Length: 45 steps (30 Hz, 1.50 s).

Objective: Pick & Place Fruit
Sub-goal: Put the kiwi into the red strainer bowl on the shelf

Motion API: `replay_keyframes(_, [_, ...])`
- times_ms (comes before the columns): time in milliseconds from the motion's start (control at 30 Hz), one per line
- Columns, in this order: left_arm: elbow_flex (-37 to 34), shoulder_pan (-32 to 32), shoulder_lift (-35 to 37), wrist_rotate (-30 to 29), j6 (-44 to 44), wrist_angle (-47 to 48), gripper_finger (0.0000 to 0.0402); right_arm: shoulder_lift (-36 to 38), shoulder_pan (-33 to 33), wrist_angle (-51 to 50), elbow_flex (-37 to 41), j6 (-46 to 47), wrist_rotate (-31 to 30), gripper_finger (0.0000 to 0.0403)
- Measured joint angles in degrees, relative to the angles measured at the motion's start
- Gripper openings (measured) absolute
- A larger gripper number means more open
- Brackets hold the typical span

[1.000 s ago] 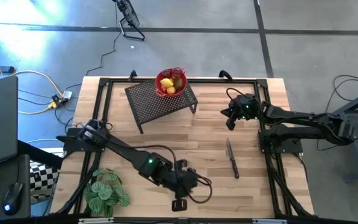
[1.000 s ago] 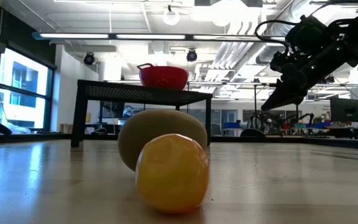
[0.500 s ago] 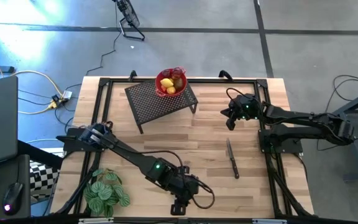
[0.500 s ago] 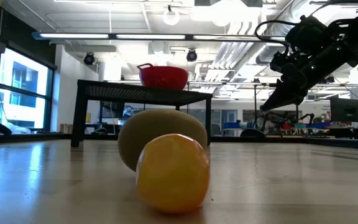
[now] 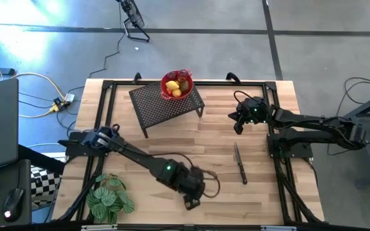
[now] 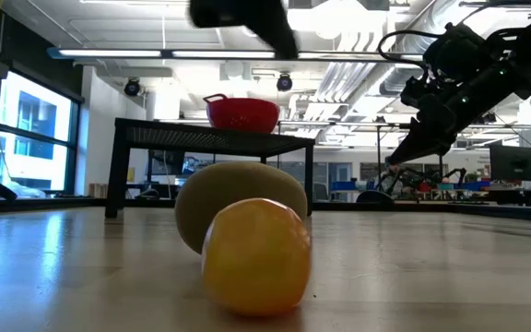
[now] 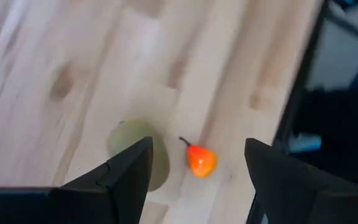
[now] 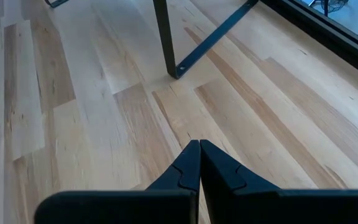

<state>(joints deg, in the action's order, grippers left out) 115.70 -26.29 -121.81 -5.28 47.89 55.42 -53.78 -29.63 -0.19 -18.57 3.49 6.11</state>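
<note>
We count 2 fruit on the worktop (image 5: 262, 128) near its front edge: an olive-green oval (image 7: 140, 152) and a small orange-yellow pear-shaped piece (image 7: 201, 160) just beside it. In the low view they overlap, orange-yellow piece in front, so whether they touch we can't tell. More fruit sits in the red mesh bowl (image 5: 176, 85) on the black mesh stand (image 5: 166, 102) at the back: at least 2 yellow pieces show, rest hard to count from above.

Left gripper (image 7: 194, 171) hangs over the 2 loose fruit, fingers apart, nothing between them. Right gripper (image 8: 199, 155) hovers at the right side nr the frame rail, fingers pressed together, empty.

1 knife (image 5: 239, 163) lies right of centre, 1 leafy plant (image 5: 110, 197) at the front-left corner. Wide bare wood btwn stand and knife.

From above, the left arm hides both loose fruit.
</note>
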Motion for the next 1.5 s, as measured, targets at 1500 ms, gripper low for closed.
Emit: replay_keyframes(1500, [0.09,2.35,-5.5,3.06,15.98,7.33,0.0248,0.0,0.0,-0.97,0.02,-0.52,0.0,0.0002])
